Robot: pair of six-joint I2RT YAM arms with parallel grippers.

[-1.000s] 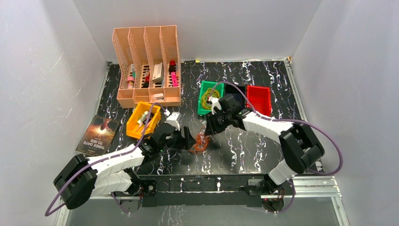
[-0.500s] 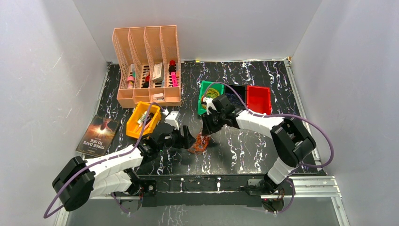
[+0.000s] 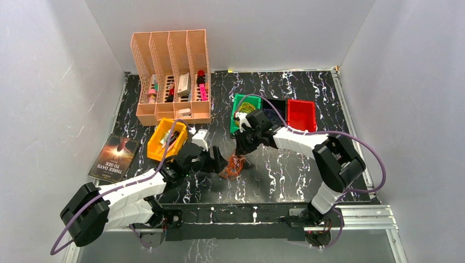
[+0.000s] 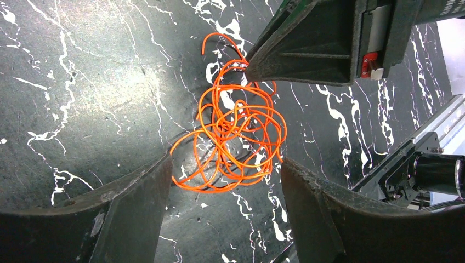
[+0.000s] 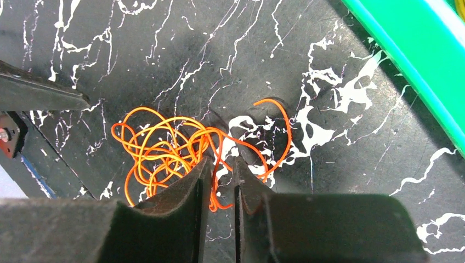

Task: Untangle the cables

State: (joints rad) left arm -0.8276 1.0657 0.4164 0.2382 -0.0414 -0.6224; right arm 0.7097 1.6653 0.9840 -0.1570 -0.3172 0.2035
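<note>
Right hand [image 5: 222, 164], tipped steeply down, is narrowed to a slit around one strand at the edge of the tangle of thin orange wire loops [image 5: 164, 145] on the black marbled counter [image 5: 137, 49]; a firm pinch I cannot confirm. Left hand [image 4: 225, 164] straddles the tangle, spread wide. Best to pin the bulk and draw the strand out slowly.

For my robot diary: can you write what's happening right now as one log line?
left gripper: open, straddling orange cables | right gripper: narrow gap around one strand | state: tangled on table
</note>
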